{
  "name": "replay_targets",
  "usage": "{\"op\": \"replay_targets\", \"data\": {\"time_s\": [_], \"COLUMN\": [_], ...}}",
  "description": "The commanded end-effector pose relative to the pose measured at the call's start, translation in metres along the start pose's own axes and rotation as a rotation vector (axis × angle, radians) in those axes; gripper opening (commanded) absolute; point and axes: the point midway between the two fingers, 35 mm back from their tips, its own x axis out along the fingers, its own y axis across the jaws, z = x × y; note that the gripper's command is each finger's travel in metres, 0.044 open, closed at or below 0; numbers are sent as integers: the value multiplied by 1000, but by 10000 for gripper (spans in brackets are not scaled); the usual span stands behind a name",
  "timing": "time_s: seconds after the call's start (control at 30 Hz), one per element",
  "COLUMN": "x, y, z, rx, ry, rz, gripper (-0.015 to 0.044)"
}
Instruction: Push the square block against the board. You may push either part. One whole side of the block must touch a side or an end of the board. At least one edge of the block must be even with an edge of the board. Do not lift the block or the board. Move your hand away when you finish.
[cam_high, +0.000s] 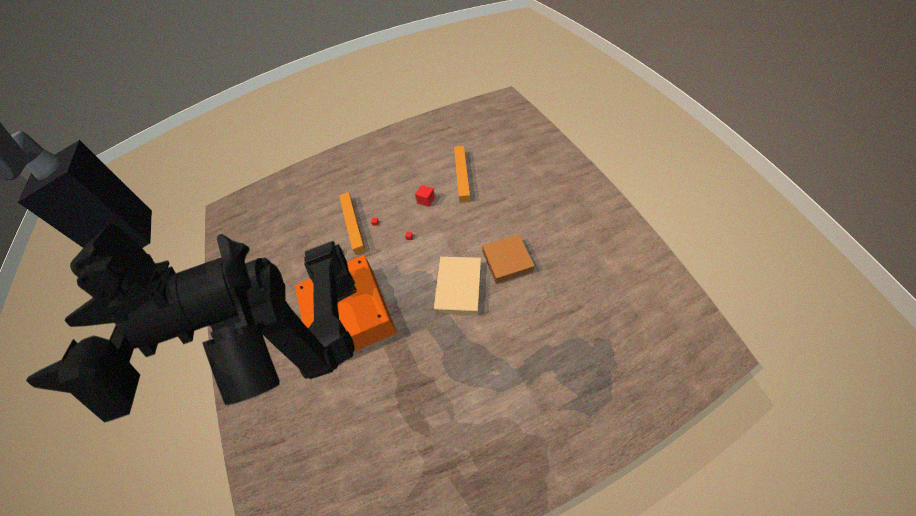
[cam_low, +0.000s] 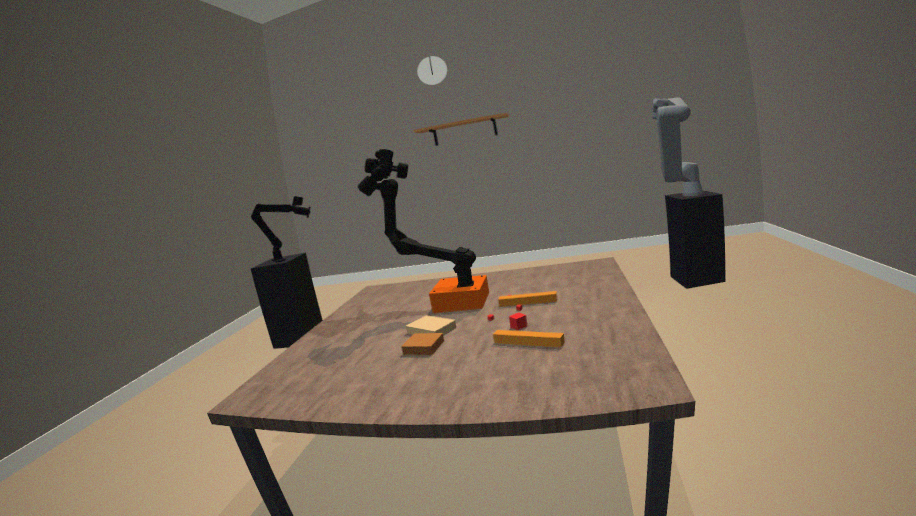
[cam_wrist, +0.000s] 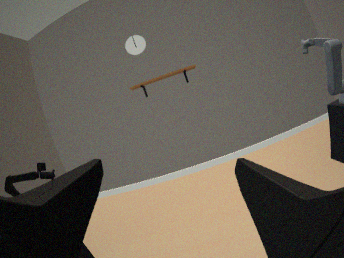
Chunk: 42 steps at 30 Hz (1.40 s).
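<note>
The square block (cam_high: 508, 257) (cam_low: 422, 342) is brown and lies flat on the table. The board (cam_high: 457, 283) (cam_low: 430, 324) is cream, slightly longer than wide, and lies flat beside it, nearer the arm's base. The block is turned relative to the board, and a narrow wedge-shaped gap shows between their facing sides in the top view. The block's near corner is close to the board's long side; whether it touches cannot be told. My gripper (cam_high: 48, 349) (cam_wrist: 170, 167) is open and empty, raised high and well away from both parts, facing the wall.
Two orange bars (cam_high: 351, 223) (cam_high: 462, 174) (cam_low: 527, 298) (cam_low: 528, 338) lie on the table (cam_high: 576, 288) (cam_low: 512, 391). A red cube (cam_high: 424, 195) (cam_low: 517, 321) and two tiny red cubes (cam_high: 374, 221) (cam_high: 408, 235) lie around them. The arm's orange base (cam_high: 368, 310) (cam_low: 458, 298) stands near the board.
</note>
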Motion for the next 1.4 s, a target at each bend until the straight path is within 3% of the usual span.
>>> {"op": "replay_targets", "data": {"time_s": [0.0, 0.17, 0.47, 1.03, 1.37], "x": [0, 3, 14, -7, -58], "y": [0, -8, -69, -196, -287], "z": [0, 13, 90, 189, 239], "rx": [0, 8, 23, -45, -97], "ry": [0, -24, -192, -498, -677], "rz": [0, 2, -38, -273, -490], "gripper": [374, 242, 6, 0, 0]}}
